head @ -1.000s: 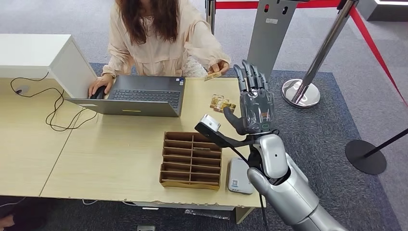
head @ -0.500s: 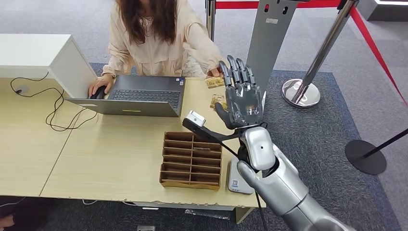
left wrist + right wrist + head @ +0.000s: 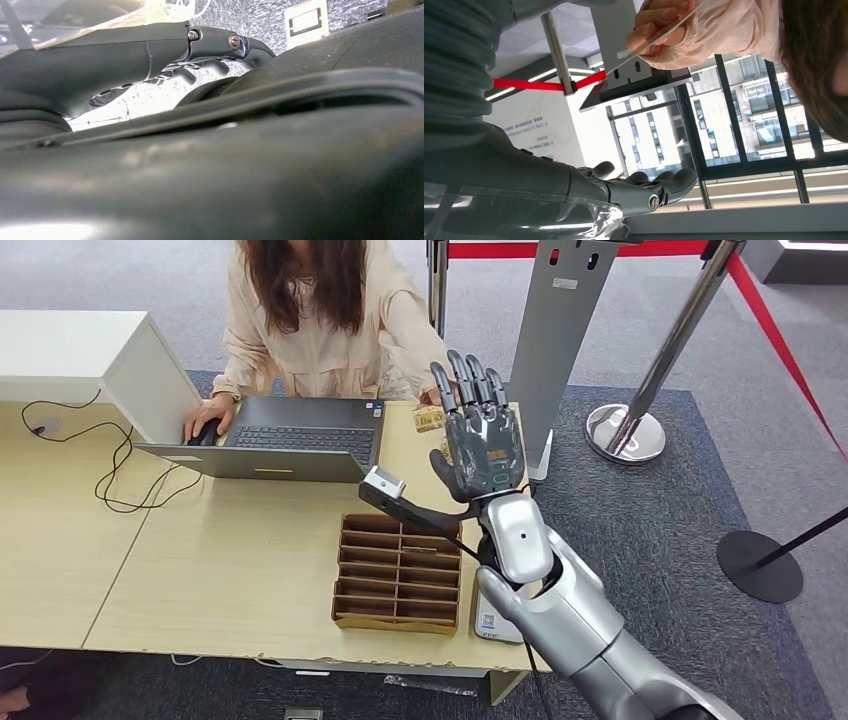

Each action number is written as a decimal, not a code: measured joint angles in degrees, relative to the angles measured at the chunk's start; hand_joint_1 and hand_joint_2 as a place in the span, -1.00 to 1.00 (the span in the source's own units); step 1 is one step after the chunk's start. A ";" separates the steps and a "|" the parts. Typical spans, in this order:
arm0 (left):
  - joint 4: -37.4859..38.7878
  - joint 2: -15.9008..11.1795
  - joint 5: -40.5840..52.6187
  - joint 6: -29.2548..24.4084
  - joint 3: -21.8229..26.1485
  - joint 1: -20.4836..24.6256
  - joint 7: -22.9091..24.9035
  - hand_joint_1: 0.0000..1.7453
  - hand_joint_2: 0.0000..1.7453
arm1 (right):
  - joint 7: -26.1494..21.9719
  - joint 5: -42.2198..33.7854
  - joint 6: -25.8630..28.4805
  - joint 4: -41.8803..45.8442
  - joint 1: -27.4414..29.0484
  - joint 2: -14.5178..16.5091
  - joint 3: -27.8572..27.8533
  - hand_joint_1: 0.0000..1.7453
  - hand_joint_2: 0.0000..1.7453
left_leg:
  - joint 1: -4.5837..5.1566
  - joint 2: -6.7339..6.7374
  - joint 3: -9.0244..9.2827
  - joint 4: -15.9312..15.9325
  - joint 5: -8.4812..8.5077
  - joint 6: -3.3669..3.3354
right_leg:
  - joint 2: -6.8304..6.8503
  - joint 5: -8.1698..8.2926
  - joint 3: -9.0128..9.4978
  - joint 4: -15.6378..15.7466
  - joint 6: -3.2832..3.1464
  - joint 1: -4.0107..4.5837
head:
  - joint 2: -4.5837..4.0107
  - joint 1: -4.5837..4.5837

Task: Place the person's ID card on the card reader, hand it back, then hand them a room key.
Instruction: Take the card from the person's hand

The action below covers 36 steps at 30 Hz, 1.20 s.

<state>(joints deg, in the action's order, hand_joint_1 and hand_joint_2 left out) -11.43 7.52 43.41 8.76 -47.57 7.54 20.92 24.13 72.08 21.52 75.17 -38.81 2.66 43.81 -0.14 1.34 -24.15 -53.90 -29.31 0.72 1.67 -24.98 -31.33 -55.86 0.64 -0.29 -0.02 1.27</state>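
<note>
Your right hand (image 3: 482,435) is raised upright with fingers spread apart, holding nothing, just beside the person's hand (image 3: 436,395), which pinches the ID card (image 3: 430,419) above the far edge of the surface (image 3: 230,560). The left hand cannot be read: its wrist view is too close and dark to tell how its fingers lie.

The step in hand looks like receiving the card. Keep the hand upright beside the card and hold the fingers apart until its edge lies between thumb and fingers; closing early would likely knock it aside. In the right wrist view the card (image 3: 659,37) shows as a thin, flat, stiff sheet seen edge-on, probably smooth and slippery, so pinch across its broad faces, not its edges.

Next comes the reader (image 3: 497,612), a pale, rounded, glossy slab lying at the near edge of the surface, just right of the tray (image 3: 398,573). The tray is brown, cardboard-like, ribbed into narrow slots. Beyond the tray, a small heap of tan cards (image 3: 447,450) lies partly behind your hand. Left of your hand stands a grey laptop (image 3: 290,445) with a matte lid.
</note>
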 joint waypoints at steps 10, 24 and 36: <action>0.00 0.00 0.13 -0.04 -0.02 0.02 -0.14 -1.00 -1.00 | 0.65 -0.22 0.06 -2.75 -1.48 1.55 0.90 -1.00 1.00 | 0.00 0.00 0.01 0.00 0.00 0.00 | 0.00 0.00 -0.01 0.00 0.00 0.00 | 0.00 -0.01; 0.00 0.00 -0.01 -0.43 0.01 -0.02 -0.27 -1.00 -1.00 | 1.07 -1.64 0.45 -6.54 -2.80 3.24 1.54 0.57 1.00 | 0.00 0.00 0.02 0.00 0.00 0.00 | 0.00 0.00 -0.01 0.00 0.00 0.00 | 0.00 0.00; 0.00 0.02 -0.12 -0.64 0.01 -0.07 -0.26 -1.00 -1.00 | 1.12 -2.38 0.43 -7.73 -3.00 3.56 1.87 1.00 1.00 | 0.00 0.01 0.02 0.00 0.00 0.01 | 0.00 0.00 -0.01 0.00 0.00 0.00 | 0.00 0.00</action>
<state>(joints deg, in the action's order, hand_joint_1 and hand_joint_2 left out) -11.43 7.54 43.29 8.12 -47.56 7.47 20.67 25.24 69.70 21.96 67.45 -41.80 6.22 45.68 -0.14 1.34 -24.13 -53.91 -29.31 0.73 1.67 -24.98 -31.34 -55.86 0.64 -0.28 -0.02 1.27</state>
